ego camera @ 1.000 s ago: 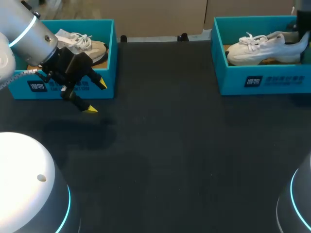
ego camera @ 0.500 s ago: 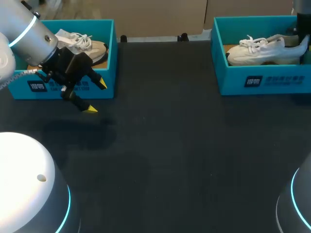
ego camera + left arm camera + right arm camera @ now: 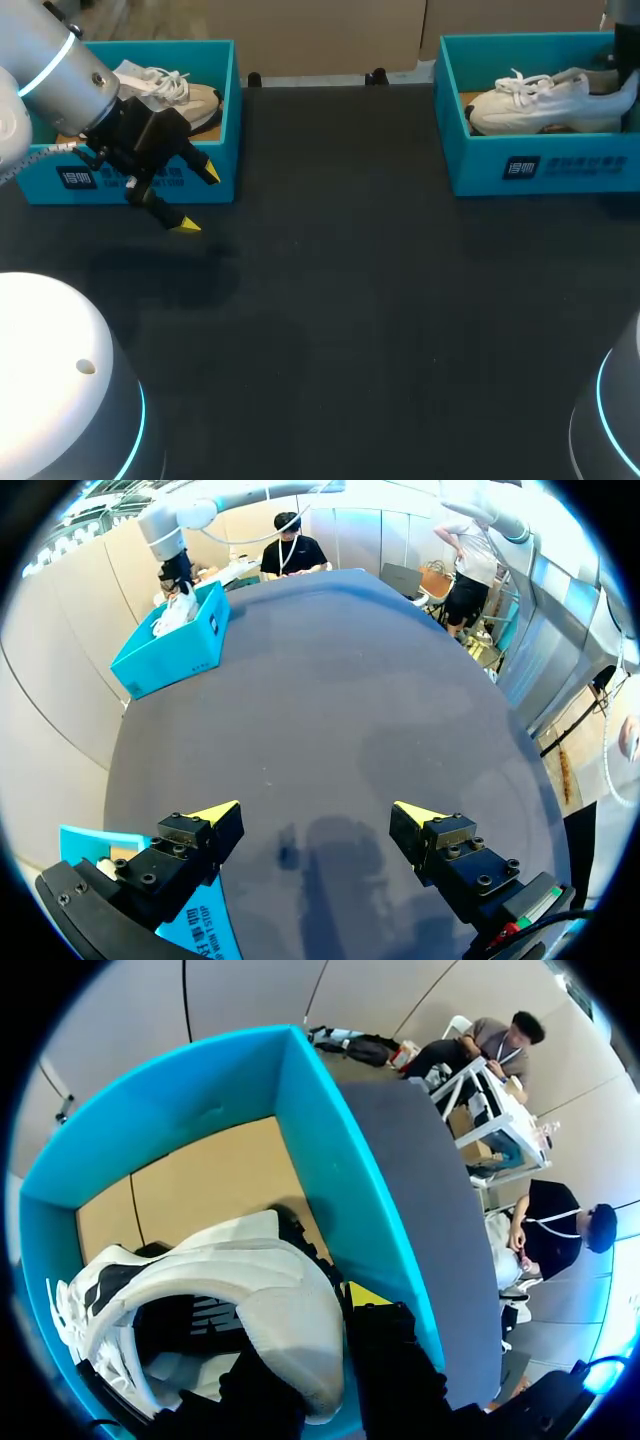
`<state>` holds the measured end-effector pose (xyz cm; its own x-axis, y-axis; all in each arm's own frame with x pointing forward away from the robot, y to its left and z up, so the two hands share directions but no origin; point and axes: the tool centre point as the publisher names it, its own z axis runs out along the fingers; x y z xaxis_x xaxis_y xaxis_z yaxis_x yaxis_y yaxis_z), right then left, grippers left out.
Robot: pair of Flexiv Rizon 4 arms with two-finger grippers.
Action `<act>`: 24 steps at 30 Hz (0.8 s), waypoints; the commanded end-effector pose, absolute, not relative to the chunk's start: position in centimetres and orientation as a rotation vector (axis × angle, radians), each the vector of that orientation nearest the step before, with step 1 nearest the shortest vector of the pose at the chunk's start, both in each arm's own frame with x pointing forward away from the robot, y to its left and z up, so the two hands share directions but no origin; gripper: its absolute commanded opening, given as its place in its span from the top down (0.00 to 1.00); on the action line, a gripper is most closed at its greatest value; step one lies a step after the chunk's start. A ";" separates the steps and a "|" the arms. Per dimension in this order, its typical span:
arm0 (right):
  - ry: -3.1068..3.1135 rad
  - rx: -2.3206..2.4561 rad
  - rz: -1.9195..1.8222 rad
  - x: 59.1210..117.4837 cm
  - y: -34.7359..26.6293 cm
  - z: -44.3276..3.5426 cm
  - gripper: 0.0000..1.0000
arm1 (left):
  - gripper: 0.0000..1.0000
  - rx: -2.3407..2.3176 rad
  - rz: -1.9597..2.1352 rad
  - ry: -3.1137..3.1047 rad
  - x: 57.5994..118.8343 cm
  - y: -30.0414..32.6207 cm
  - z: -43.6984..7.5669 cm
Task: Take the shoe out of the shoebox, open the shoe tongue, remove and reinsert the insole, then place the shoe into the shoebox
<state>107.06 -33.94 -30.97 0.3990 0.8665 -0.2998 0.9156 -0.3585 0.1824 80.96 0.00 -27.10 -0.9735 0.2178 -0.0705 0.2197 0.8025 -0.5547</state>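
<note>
on the table [image 3: 350, 300], the right shoe [image 3: 540, 105] stayed at about the same height.

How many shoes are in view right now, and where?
2. One shoe lies in the left shoebox. The other shoe sits in the right shoebox. Neither box seems to hide another.

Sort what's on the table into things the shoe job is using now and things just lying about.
In use: white shoe, right shoebox holding it, right gripper on its heel.
Lying about: left shoebox, second shoe inside it, left gripper open before that box.
</note>
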 end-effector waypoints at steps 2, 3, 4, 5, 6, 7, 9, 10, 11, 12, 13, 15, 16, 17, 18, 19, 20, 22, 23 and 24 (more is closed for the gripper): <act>1.539 2.338 -0.207 106.0 -33.8 -30.2 1.00 | 0.00 0.363 -0.913 2.981 80.9 0.0 -27.1; 1.536 2.339 -0.207 105.8 -33.8 -30.1 1.00 | 0.00 0.363 -0.913 2.981 80.9 0.0 -27.1; 1.534 2.339 -0.207 105.7 -33.8 -30.0 1.00 | 0.00 0.363 -0.913 2.981 80.9 0.0 -27.1; 1.533 2.340 -0.207 105.6 -33.9 -30.0 1.00 | 0.00 0.363 -0.913 2.981 80.9 0.0 -27.1; 1.531 2.339 -0.208 105.4 -33.9 -30.0 1.00 | 0.00 0.363 -0.913 2.981 80.9 0.0 -27.1; 1.530 2.338 -0.210 105.3 -34.0 -30.0 1.00 | 0.00 0.363 -0.913 2.981 80.9 0.0 -27.1; 1.529 2.336 -0.212 105.0 -34.1 -29.9 1.00 | 0.00 0.363 -0.913 2.981 80.9 0.0 -27.1; 1.529 2.335 -0.213 104.8 -34.2 -30.0 1.00 | 0.00 0.363 -0.913 2.981 80.9 0.0 -27.1; 1.527 2.336 -0.214 104.7 -34.3 -30.0 1.00 | 0.00 0.363 -0.913 2.981 80.9 0.0 -27.1; 1.526 2.338 -0.214 104.5 -34.4 -30.0 1.00 | 0.00 0.363 -0.913 2.981 80.9 0.0 -27.1; 1.525 2.339 -0.214 104.4 -34.4 -30.0 1.00 | 0.00 0.363 -0.913 2.981 80.9 0.0 -27.1; 1.536 2.336 -0.216 104.1 -34.4 -30.2 1.00 | 0.00 0.363 -0.913 2.981 80.9 0.0 -27.1; 1.542 2.332 -0.221 104.0 -34.4 -30.3 1.00 | 0.00 0.363 -0.913 2.981 80.9 0.0 -27.1; 1.545 2.330 -0.223 103.9 -34.3 -30.4 1.00 | 0.00 0.363 -0.913 2.981 80.9 0.0 -27.1; 1.553 2.327 -0.232 103.7 -34.3 -30.5 1.00 | 0.00 0.363 -0.913 2.981 80.9 0.0 -27.1; 1.553 2.327 -0.233 103.6 -34.3 -30.6 1.00 | 0.00 0.363 -0.913 2.981 80.9 0.0 -27.1; 1.555 2.328 -0.235 103.4 -34.4 -30.7 1.00 | 0.00 0.363 -0.913 2.981 80.9 0.0 -27.1; 1.559 2.328 -0.244 103.1 -34.4 -31.1 1.00 | 0.00 0.363 -0.913 2.981 80.9 0.0 -27.1; 1.560 2.330 -0.246 103.0 -34.4 -31.3 1.00 | 0.00 0.363 -0.913 2.981 80.9 0.0 -27.1; 1.563 2.331 -0.249 102.9 -34.5 -31.4 1.00 | 0.00 0.363 -0.913 2.981 80.9 0.0 -27.1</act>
